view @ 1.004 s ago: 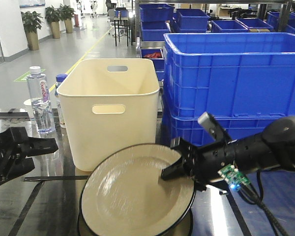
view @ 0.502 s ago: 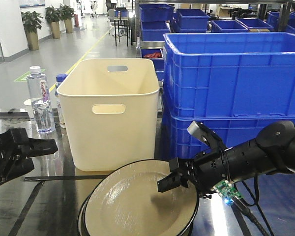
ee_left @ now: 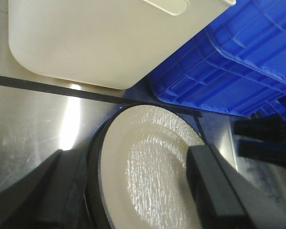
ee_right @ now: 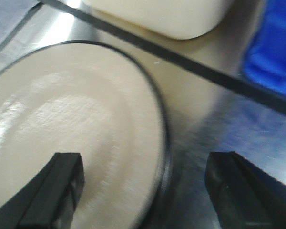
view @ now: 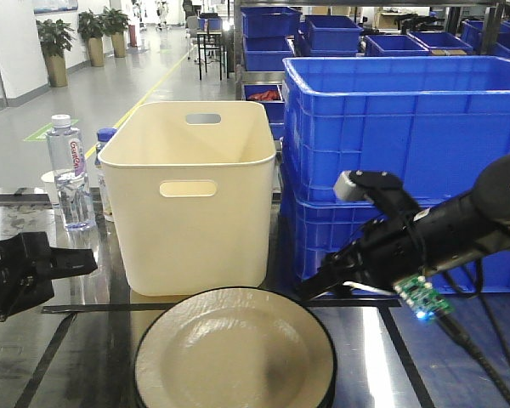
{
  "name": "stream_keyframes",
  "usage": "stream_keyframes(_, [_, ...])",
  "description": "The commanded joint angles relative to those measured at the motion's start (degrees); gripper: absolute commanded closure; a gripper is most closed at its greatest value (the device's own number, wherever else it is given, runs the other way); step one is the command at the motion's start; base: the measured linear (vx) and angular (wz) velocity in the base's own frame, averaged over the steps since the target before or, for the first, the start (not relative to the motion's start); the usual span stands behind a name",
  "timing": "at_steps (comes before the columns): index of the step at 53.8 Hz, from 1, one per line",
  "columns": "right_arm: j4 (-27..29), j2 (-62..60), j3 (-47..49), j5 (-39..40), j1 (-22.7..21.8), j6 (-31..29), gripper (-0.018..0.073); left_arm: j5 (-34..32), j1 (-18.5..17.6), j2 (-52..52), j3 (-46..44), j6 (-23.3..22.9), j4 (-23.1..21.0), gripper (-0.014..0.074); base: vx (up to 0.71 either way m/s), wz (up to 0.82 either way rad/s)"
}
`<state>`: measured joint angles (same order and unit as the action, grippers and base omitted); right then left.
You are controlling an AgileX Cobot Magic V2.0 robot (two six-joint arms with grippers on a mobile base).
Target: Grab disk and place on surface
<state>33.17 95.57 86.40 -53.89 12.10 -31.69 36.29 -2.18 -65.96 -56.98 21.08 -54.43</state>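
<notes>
Resting flat on the counter [view: 85,340], the disk [view: 235,357] lies below-left of the right pincer [ee_right: 143,183], whose jaws stand apart, empty.

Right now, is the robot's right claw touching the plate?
Apart. The right wrist view shows the right gripper open, its fingertips raised over the plate; the front view shows it lifted clear beside the blue crates.

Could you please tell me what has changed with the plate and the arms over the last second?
The right end effector let go of the plate and drew back up to the right, now open. The plate went from tilted to lying flat on the table. The left end effector, cream bin and bottle barely moved.
</notes>
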Motion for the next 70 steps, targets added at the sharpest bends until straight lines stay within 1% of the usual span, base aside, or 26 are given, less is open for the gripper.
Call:
stream_keyframes(1, [-2.4, -4.6, 2.3, 1.7, -0.2, 3.1, -0.0023, -1.6, 0.2, 1.4, -1.7, -0.4, -1.1, 0.0085, 0.0, 0.0])
stream_keyframes(5, [-3.0, -5.9, 2.3, 1.6, -0.2, 3.8, -0.0023, -1.9, 0.2, 1.4, -1.7, -0.1, -0.8, 0.0121, 0.0, 0.0])
stream_keyframes(11, [-2.9, -7.3, 2.3, 1.6, -0.2, 4.0, -0.0023, -2.0, 0.2, 1.4, -1.7, 3.5, -0.8, 0.0224, 0.0, 0.0])
stream_keyframes(14, [-2.9, -7.7, 2.3, 1.7, -0.2, 4.0, -0.0023, -2.0, 0.2, 1.6, -1.7, 5.7, -0.8, 0.0288, 0.0, 0.0])
stream_keyframes(17, [-2.8, -7.7, 2.3, 1.6, -0.2, 4.0, -0.0023, -2.0, 0.2, 2.1, -1.7, 7.6, -0.8, 0.0373, 0.0, 0.0])
stream_keyframes(21, [-2.8, -7.7, 2.3, 1.6, -0.2, 4.0, -0.0023, -2.0, 0.2, 3.3, -1.7, 9.7, -0.9, 0.0487, 0.0, 0.0])
stream_keyframes(26, [-2.7, -7.7, 2.3, 1.6, -0.2, 4.0, -0.0023, -2.0, 0.2, 5.2, -1.7, 11.8, -0.9, 0.0608, 0.0, 0.0])
stream_keyframes(36, [-2.7, -7.7, 2.3, 1.6, -0.2, 4.0, -0.0023, -0.7, 0.2, 10.8, -1.1, 16.0, -0.8, 0.0598, 0.0, 0.0])
stream_keyframes(41, [-2.7, -7.7, 2.3, 1.6, -0.2, 4.0, -0.0023, -1.4, 0.2, 15.9, 2.1, 21.1, -0.8, 0.0597, 0.0, 0.0])
stream_keyframes(45, [-2.7, -7.7, 2.3, 1.6, -0.2, 4.0, -0.0023, -3.6, 0.2, 21.1, 5.9, 23.7, -0.8, 0.0597, 0.0, 0.0])
stream_keyframes(51, [-2.7, -7.7, 2.3, 1.6, -0.2, 4.0, -0.0023, -3.4, 0.2, 26.5, 11.9, 21.8, -1.6, 0.0597, 0.0, 0.0])
stream_keyframes(58, [-2.7, -7.7, 2.3, 1.6, -0.2, 4.0, -0.0023, -1.8, 0.2, 30.5, 16.2, 21.9, -1.1, 0.0597, 0.0, 0.0])
stream_keyframes(70, [-2.7, -7.7, 2.3, 1.6, -0.2, 4.0, -0.0023, -1.3, 0.2, 32.2, 17.6, 21.9, -1.3, 0.0597, 0.0, 0.0])
